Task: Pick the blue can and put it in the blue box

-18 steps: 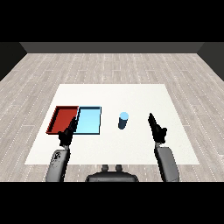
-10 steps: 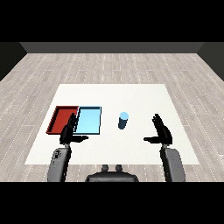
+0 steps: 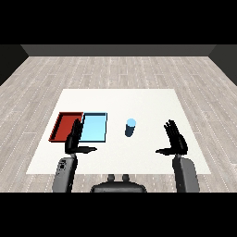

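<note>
At the far left the red tray is lying on the worktop, and the blue tray is sitting just beside it on the right, their edges touching or nearly so. My left hand is hovering over the near edges of the two trays, fingers straight and thumb sticking out sideways, holding nothing.

Right of the blue tray, with a bare strip of worktop between, the can is standing upright, untouched. Further right, well apart from it, I am holding my right hand up with fingers spread wide and thumb pointing toward the can, nothing in it.

As I judge it, the reach is the step in hand. The right hand is the nearer free one, so I would be sliding it leftward and slightly forward, keeping it this wide until the can sits between thumb and fingers, then curling round the middle of the can's wall. Coming in level matters: a tall narrow can will likely tip if a fingertip is nudging its top first. The left hand should be moving off the blue tray before the drop.
</note>
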Tool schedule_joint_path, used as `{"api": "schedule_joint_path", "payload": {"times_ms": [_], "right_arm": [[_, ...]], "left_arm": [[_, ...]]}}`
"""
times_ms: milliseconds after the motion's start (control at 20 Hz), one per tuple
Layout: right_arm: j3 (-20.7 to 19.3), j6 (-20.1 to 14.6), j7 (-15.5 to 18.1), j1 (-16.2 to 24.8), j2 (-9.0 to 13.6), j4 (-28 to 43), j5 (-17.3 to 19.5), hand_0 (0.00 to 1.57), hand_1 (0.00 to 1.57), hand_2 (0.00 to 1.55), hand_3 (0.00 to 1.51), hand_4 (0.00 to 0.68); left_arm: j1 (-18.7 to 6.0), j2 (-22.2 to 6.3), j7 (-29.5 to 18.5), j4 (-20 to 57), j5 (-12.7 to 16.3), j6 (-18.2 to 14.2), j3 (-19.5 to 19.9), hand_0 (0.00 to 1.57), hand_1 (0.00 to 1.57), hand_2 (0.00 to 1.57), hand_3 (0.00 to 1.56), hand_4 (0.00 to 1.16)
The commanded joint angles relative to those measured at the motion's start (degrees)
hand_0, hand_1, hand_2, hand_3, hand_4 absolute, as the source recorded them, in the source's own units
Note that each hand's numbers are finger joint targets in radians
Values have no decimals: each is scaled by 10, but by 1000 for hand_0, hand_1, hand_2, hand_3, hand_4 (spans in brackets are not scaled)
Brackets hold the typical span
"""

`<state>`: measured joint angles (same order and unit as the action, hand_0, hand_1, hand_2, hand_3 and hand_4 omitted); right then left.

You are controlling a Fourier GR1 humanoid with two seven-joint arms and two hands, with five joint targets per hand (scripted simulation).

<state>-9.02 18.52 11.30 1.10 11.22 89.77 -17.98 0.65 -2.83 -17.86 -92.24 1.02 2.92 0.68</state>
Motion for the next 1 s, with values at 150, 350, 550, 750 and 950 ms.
{"api": "schedule_joint_path", "payload": {"times_ms": [150, 350, 550, 750, 950], "right_arm": [[-43, 39, -9, -38, 21, -60, -37, 0, 0, 0, 0, 0], [-10, -3, 3, -78, -20, -121, 8, 0, 0, 0, 0, 0], [-1, -36, -34, -122, -37, -126, 4, 0, 0, 0, 0, 0], [10, -50, 15, -150, -70, -204, 25, 0, 0, 0, 0, 0], [-16, -48, -17, -197, -47, -235, -8, 0, 0, 0, 0, 0]], "left_arm": [[16, -7, -55, 18, 11, 25, 14, 0, 0, 0, 0, 0], [17, 5, -11, -15, 30, 17, 13, 0, 0, 0, 0, 0], [31, -2, 17, -56, 27, 16, 11, 0, 0, 0, 0, 0], [9, 0, -25, -2, 24, 13, 24, 0, 0, 0, 0, 0], [-8, -13, 10, -17, 34, 16, 38, 0, 0, 0, 0, 0]]}}
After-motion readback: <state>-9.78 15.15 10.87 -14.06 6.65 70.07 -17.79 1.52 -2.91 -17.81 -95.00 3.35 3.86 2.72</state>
